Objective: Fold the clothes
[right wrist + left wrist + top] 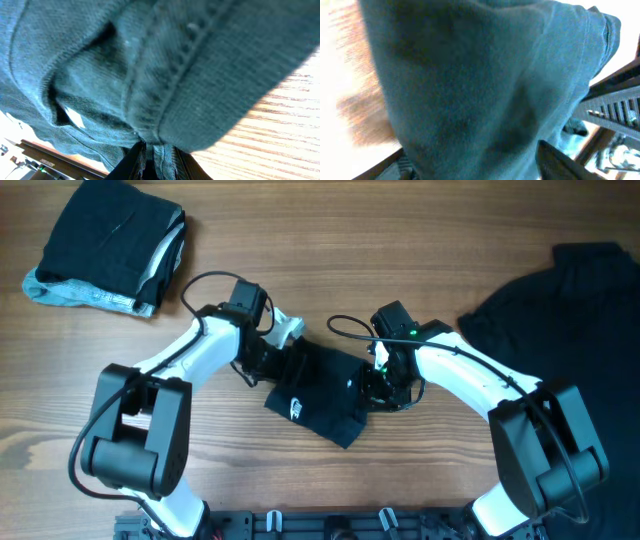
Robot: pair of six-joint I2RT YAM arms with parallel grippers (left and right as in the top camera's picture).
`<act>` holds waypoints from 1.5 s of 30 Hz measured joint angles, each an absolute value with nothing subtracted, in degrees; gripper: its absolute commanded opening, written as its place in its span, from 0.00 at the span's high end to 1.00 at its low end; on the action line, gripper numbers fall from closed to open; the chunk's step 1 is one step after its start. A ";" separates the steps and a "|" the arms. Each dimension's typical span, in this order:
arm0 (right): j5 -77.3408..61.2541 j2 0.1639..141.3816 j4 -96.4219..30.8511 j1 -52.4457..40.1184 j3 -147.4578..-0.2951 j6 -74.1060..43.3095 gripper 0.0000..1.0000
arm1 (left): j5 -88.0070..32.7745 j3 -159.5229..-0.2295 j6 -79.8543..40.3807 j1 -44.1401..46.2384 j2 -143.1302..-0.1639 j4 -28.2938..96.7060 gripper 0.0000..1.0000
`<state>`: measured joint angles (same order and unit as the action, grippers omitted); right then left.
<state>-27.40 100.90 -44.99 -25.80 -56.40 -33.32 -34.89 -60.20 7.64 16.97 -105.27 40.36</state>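
At the table's (330,240) far-left corner we see a folded stack (110,255) of dark and pale grey-blue pieces, and at its right edge a loose dark garment (575,310), only the stack well clear of our arms. Between our grippers lies the logo T-shirt (325,395), partly folded. Our right gripper (381,385) pinches its right edge. Our left gripper (272,358) is open at the shirt's left end, not gripping it.

I am bending both arms inward, my left gripper (270,360) and right gripper (379,385) pointing down and facing each other; my right fingers (125,167) are seemingly pinching together.
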 measured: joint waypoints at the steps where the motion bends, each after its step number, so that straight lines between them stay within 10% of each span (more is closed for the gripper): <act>1: -27.42 100.90 -44.91 -25.80 -56.40 -33.32 0.78 | -35.07 -59.27 7.75 17.65 -105.27 38.96 0.40; 4: -27.40 100.90 -44.91 -25.80 -56.40 -33.34 0.78 | -36.60 -57.67 7.90 20.58 -105.14 36.53 0.52; 12: -27.40 100.90 -44.93 -25.80 -56.38 -33.32 0.78 | -43.07 -56.62 0.80 21.98 -107.53 30.17 0.44; 15: -27.40 100.90 -44.91 -25.80 -56.38 -33.32 0.78 | -46.85 -56.62 -2.07 21.74 -109.27 27.79 0.86; 17: -27.40 100.90 -44.93 -25.80 -56.38 -33.32 0.79 | -47.55 -56.62 -3.11 21.69 -110.24 27.55 0.96; 30: -13.93 85.17 -60.20 -25.80 -68.42 -28.01 0.66 | -49.04 -69.80 -5.28 2.87 -105.60 36.27 0.96; 43: -16.32 83.29 -56.51 -25.80 -70.13 -29.71 0.66 | -43.55 -83.64 -29.06 -24.08 -114.52 -20.32 0.96; 45: -17.61 83.29 -56.51 -25.80 -70.13 -29.76 0.66 | -42.22 -83.64 -32.73 -28.14 -121.82 -21.63 0.73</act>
